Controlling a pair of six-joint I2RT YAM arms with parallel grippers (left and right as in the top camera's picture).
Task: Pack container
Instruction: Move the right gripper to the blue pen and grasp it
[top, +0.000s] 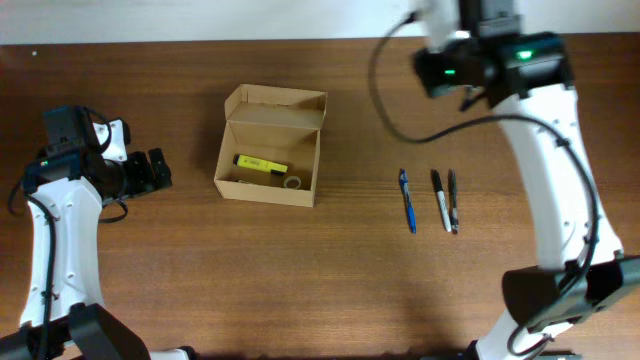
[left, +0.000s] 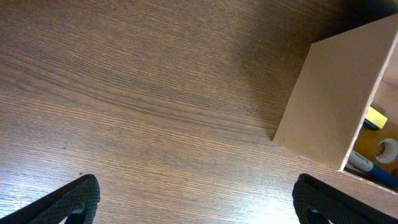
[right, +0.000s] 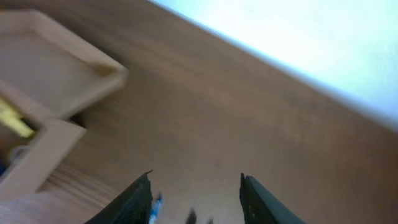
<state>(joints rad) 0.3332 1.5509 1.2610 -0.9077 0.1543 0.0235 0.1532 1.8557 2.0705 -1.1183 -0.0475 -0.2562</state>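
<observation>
The container (top: 268, 150) is a tan cardboard box with its lid flap standing open at the far side. Inside lie a yellow highlighter (top: 260, 164) and a small tape roll (top: 292, 182). A blue pen (top: 408, 200) and two black pens (top: 446, 201) lie on the table to its right. My left gripper (top: 155, 172) is open and empty, left of the box; its wrist view (left: 196, 186) shows the box wall (left: 329, 106) ahead to the right. My right gripper (right: 195, 176) is open and empty, raised above the pens; the view is blurred, with the box (right: 56, 68) at the left.
The wooden table (top: 330, 270) runs to a white wall at the far edge. The right arm's wrist block (top: 490, 60) hangs over the far right of the table, with its cable looping left of it.
</observation>
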